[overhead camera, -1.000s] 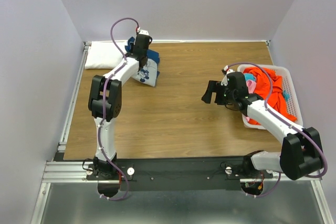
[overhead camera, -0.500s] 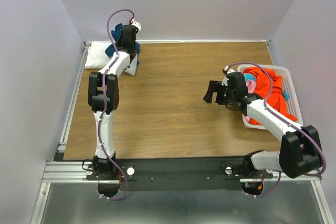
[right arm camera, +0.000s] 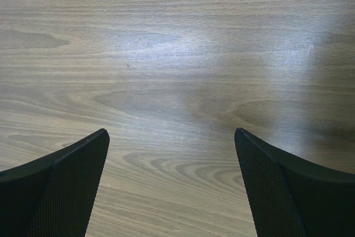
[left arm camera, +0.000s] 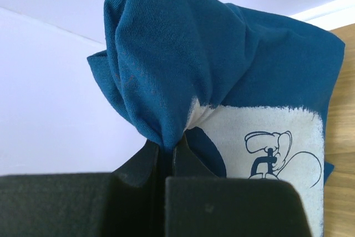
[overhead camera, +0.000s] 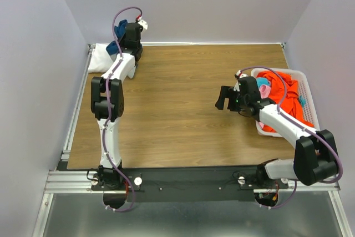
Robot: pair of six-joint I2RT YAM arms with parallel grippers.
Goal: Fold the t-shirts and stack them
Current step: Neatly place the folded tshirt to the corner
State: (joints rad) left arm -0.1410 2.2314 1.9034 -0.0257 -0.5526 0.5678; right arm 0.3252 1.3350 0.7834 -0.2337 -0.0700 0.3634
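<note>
My left gripper (overhead camera: 125, 41) is at the far left corner of the table, shut on a bunched fold of the navy blue t-shirt (overhead camera: 115, 48). In the left wrist view the cloth (left arm camera: 166, 59) hangs from the closed jaws, its white cartoon print (left arm camera: 266, 148) to the right. A folded white t-shirt (overhead camera: 99, 59) lies just beside it in that corner. My right gripper (overhead camera: 224, 97) hovers open above bare wood (right arm camera: 172, 81), left of the basket, with nothing between its fingers (right arm camera: 66, 187). Orange (overhead camera: 284, 94), pink (overhead camera: 260, 82) and teal (overhead camera: 265, 89) t-shirts sit in the basket.
The white slatted basket (overhead camera: 299, 72) stands at the right edge of the wooden table (overhead camera: 183, 115). Walls close in the back and both sides. A metal rail (overhead camera: 75, 115) runs along the left edge.
My left arm has carried the navy t-shirt a little farther back and left, into the far corner by the white t-shirt. The right arm has stayed put.
</note>
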